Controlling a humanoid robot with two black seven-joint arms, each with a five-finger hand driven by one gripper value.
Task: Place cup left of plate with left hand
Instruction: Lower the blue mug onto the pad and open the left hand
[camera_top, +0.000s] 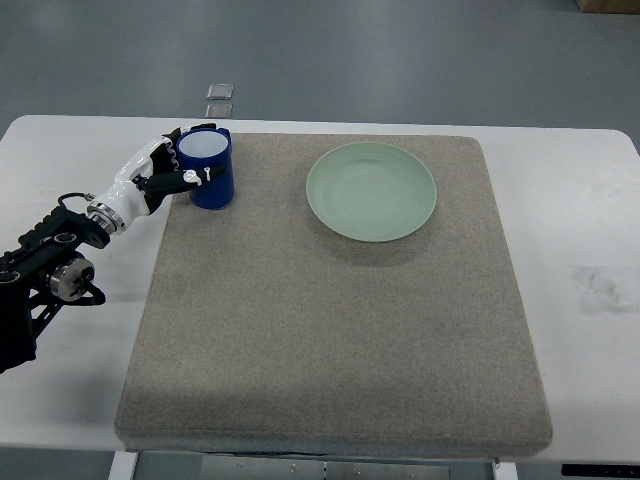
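The left arm (60, 250) comes in from the lower left edge and reaches up and to the right across the white worktop (80, 150), its dark forearm and wrist joints giving way to a white and black left hand (165, 172). The hand is stretched out nearly level with the arm, palm turned toward the cup (208, 167). Its fingers (195, 175) wrap around the cup's left and near sides, with one fingertip lying against the blue wall just below the rim; the hand appears to be gripping the cup, though from this steep angle the far fingers are partly hidden behind it.

The cup is blue with a pale inside and stands upright on the far left corner of the grey mat (330, 330), close to the mat's left edge. The green plate (371, 191) lies flat on the mat to the cup's right, well apart from it, with bare mat between them. Two small clear squares (220, 98) lie on the floor beyond the worktop's far edge.
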